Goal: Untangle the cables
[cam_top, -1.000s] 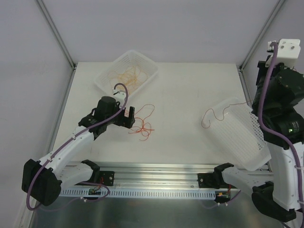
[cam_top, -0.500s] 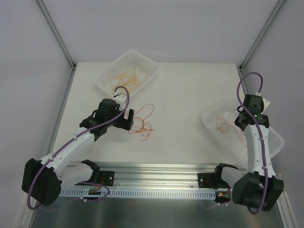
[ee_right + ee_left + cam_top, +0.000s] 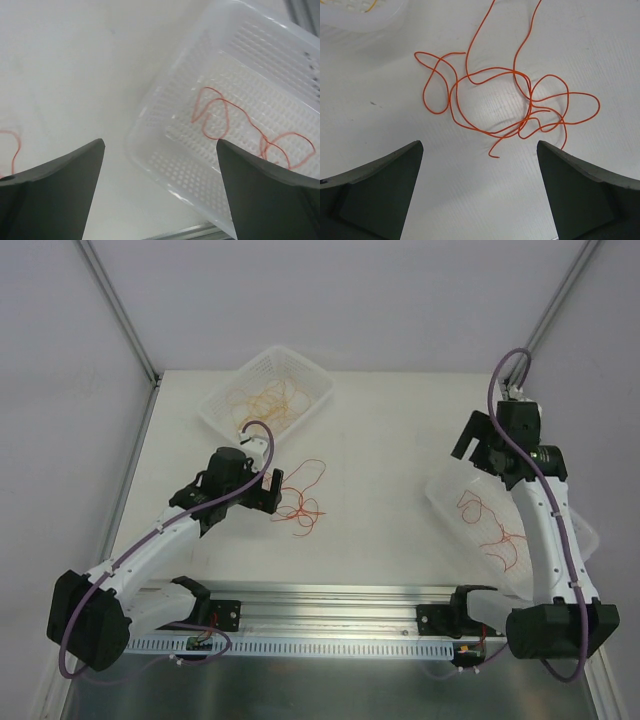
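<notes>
A tangle of thin orange-red cables (image 3: 300, 502) lies on the white table, spread in loops (image 3: 510, 100) just ahead of my left gripper (image 3: 272, 486). That gripper (image 3: 480, 150) is open with nothing between its fingers. More orange cables (image 3: 268, 400) lie curled in the back-left basket (image 3: 215, 412). One red cable (image 3: 490, 525) lies inside the right basket (image 3: 440, 502), seen as loose curves (image 3: 225, 117) on the perforated floor. My right gripper (image 3: 476, 444) hangs open and empty above that basket's back-left rim.
An aluminium rail (image 3: 330, 605) runs across the table's near edge between the arm bases. Frame posts stand at the back corners. A strand of the table tangle (image 3: 15, 145) shows at the left edge of the right wrist view.
My right gripper has opened and let go of the red cable, which now lies in the right basket. The right arm has moved down. The left arm is still.
</notes>
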`<state>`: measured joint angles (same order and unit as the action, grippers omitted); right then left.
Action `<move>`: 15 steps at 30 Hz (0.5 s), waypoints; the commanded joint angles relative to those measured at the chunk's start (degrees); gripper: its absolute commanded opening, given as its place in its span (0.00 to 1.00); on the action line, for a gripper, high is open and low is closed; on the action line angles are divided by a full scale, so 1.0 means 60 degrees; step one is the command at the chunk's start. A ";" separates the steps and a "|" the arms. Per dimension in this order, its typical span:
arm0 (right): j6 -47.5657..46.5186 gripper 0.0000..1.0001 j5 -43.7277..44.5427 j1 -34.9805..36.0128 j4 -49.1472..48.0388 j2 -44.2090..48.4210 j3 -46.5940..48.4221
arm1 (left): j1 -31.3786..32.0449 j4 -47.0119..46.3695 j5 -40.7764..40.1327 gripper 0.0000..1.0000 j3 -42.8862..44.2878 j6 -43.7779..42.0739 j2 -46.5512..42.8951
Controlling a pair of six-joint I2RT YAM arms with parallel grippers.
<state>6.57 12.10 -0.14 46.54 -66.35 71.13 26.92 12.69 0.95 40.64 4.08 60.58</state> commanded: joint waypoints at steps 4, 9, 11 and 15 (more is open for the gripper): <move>-0.0801 1.00 -0.1676 0.2202 -0.1058 -0.0454 0.0333 | -0.0048 -0.0240 0.0046 0.99 0.0140 0.0507 0.0260; -0.1823 0.98 -0.3948 0.4046 -0.2379 -0.1464 0.0053 | -0.0048 -0.0225 0.0105 0.99 0.0184 0.0873 0.0509; -0.2206 0.96 -0.4503 0.4591 -0.2556 -0.2267 0.0126 | -0.0077 -0.0152 0.0062 0.99 0.0184 0.1106 0.0714; -0.2925 0.92 -0.5150 0.5865 -0.2878 -0.3775 0.0346 | -0.0267 0.0111 0.0120 0.99 0.0389 0.1546 0.1138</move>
<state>-5.85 -11.86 31.64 32.64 -84.73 71.90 26.52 12.78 1.06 40.80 10.09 66.04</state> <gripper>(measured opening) 0.925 0.992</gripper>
